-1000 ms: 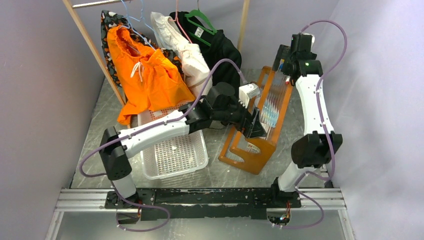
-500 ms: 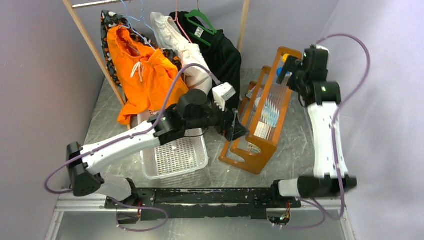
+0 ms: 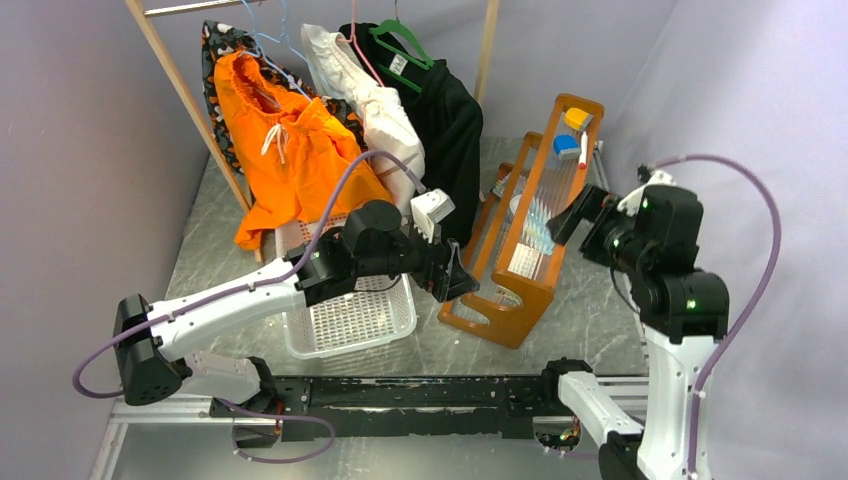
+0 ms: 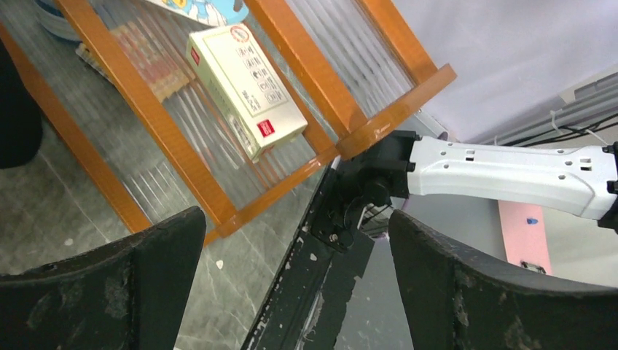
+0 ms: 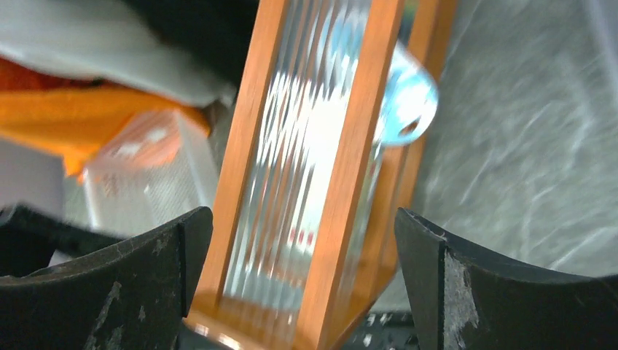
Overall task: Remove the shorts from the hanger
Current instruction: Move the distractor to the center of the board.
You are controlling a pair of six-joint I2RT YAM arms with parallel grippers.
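Note:
The bright orange shorts (image 3: 295, 155) hang at the back left from a thin blue hanger (image 3: 262, 42) on the rail, their white drawstring showing. My left gripper (image 3: 455, 282) is open and empty, high over the table between the basket and the orange rack, well in front of the shorts. In the left wrist view, that left gripper (image 4: 295, 292) looks toward the orange rack. My right gripper (image 3: 568, 215) is open and empty, right of the rack. Past the right gripper (image 5: 302, 284), a blurred strip of the shorts (image 5: 44, 120) shows at the far left.
A white garment (image 3: 365, 95) and a black garment (image 3: 445, 110) hang right of the shorts, a patterned one (image 3: 215, 40) behind them. A white mesh basket (image 3: 350, 310) lies under the left arm. An orange rack (image 3: 530, 235) with small items stands mid-table. Wooden posts (image 3: 190, 100) hold the rail.
The left arm has drawn back toward the near edge, its gripper moving left from the rack. The right arm has swung toward the near edge from the rack's top to the right side. Both grippers stay open.

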